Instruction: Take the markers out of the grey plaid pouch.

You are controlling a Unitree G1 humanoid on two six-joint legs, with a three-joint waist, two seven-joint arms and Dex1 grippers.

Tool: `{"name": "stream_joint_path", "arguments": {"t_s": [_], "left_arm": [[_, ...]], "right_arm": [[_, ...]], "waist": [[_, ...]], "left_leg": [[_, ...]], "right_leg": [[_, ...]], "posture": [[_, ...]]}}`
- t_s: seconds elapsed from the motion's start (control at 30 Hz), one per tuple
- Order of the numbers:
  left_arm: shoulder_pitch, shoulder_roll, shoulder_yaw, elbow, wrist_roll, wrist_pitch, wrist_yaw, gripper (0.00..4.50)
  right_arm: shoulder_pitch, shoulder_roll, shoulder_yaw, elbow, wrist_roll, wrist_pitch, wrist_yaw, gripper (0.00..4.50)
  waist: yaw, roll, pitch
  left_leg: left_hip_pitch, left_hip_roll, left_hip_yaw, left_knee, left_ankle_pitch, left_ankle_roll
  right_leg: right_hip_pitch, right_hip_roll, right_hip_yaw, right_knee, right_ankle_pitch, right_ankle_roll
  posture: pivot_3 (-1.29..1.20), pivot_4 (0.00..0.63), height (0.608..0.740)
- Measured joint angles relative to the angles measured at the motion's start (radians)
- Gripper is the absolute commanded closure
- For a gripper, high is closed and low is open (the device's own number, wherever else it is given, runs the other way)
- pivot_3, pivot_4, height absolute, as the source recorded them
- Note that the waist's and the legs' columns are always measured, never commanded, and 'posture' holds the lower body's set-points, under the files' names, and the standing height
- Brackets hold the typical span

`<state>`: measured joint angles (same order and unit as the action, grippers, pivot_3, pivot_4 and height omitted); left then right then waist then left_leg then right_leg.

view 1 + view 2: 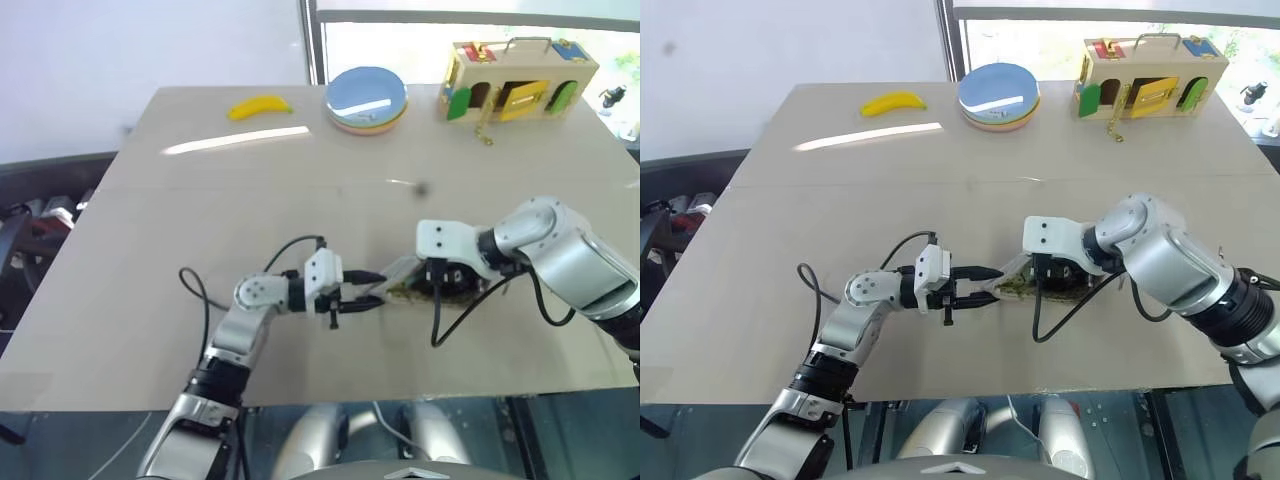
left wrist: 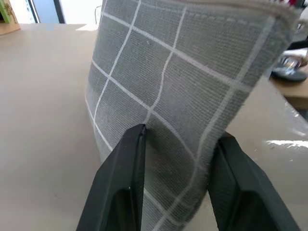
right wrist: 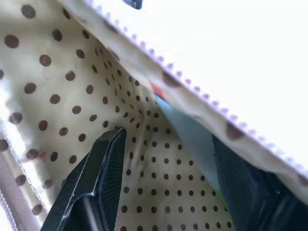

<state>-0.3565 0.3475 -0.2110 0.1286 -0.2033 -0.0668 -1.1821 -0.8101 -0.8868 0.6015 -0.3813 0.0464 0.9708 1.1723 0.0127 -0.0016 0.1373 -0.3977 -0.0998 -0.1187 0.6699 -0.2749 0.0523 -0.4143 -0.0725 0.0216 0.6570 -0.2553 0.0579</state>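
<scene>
L hand (image 2: 178, 159) parted astride grey plaid pouch (image 2: 183, 77); R hand (image 3: 168, 178) open inside, near markers (image 3: 185, 130).

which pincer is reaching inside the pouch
The right pincer: its black fingers stand apart inside the soft grey plaid pouch's dotted yellowish lining. The left pincer straddles the outside.

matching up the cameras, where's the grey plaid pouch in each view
Left eye view: grey plaid pouch, lower centre, between the grippers.
Right eye view: lower centre, likewise.
Left wrist view: its plaid outside, between the left gripper fingers.
Right wrist view: its dotted yellowish lining around the right gripper.
Shared landmark: the tan table.
</scene>
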Motion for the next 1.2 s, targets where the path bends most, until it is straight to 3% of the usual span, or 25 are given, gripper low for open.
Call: {"name": "stream_joint_path", "arguments": {"t_s": [0.4,0.5,0.57,0.7,1.0,1.2], "left_arm": [[-0.028,0.040,-0.036,-0.042,0.108,-0.002,0.122,2.74],[-0.028,0.041,-0.037,-0.042,0.118,-0.015,0.134,3.56],[-0.027,0.043,-0.037,-0.042,0.121,-0.028,0.139,4.39],[-0.026,0.043,-0.037,-0.042,0.119,-0.035,0.141,4.39],[-0.022,0.025,-0.012,-0.040,-0.034,0.022,0.092,4.39],[-0.027,0.018,0.013,0.022,-0.107,0.061,0.021,4.39]], "right_arm": [[-0.010,0.010,0.012,0.029,-0.012,0.001,0.000,1.60],[-0.010,0.011,0.013,0.032,-0.013,0.001,0.000,1.60],[-0.010,0.011,0.013,0.035,-0.013,0.001,0.000,1.60],[-0.010,0.012,0.013,0.037,-0.013,0.001,0.000,1.60],[-0.026,0.039,0.015,0.039,-0.024,-0.018,-0.001,1.60],[-0.056,0.065,0.088,0.114,-0.105,-0.113,-0.001,1.60]], "waist": [[0.000,0.000,0.000],[0.000,0.000,0.000],[0.000,0.000,0.000],[0.000,0.000,0.000],[-0.001,0.000,0.000],[-0.001,0.000,0.000]], "left_leg": [[0.000,0.000,0.000,0.000,0.000,0.000],[0.000,0.000,0.000,0.000,0.000,0.000],[0.000,0.000,0.000,0.000,0.000,0.000],[0.000,0.000,0.000,0.000,0.000,0.000],[0.000,0.000,0.000,0.000,0.000,0.000],[0.000,0.000,0.000,0.000,0.000,0.000]], "right_leg": [[0.000,0.000,0.000,0.000,0.000,0.000],[0.000,0.000,0.000,0.000,0.000,0.000],[0.000,0.000,0.000,0.000,0.000,0.000],[0.000,0.000,0.000,0.000,0.000,0.000],[0.000,0.000,0.000,0.000,0.000,0.000],[0.000,0.000,-0.001,0.000,0.000,0.000]], "posture": [[0.00,0.150,0.740],[0.00,0.150,0.740],[0.00,0.150,0.740],[0.00,0.150,0.740],[0.00,0.150,0.740],[0.00,0.150,0.740]]}}
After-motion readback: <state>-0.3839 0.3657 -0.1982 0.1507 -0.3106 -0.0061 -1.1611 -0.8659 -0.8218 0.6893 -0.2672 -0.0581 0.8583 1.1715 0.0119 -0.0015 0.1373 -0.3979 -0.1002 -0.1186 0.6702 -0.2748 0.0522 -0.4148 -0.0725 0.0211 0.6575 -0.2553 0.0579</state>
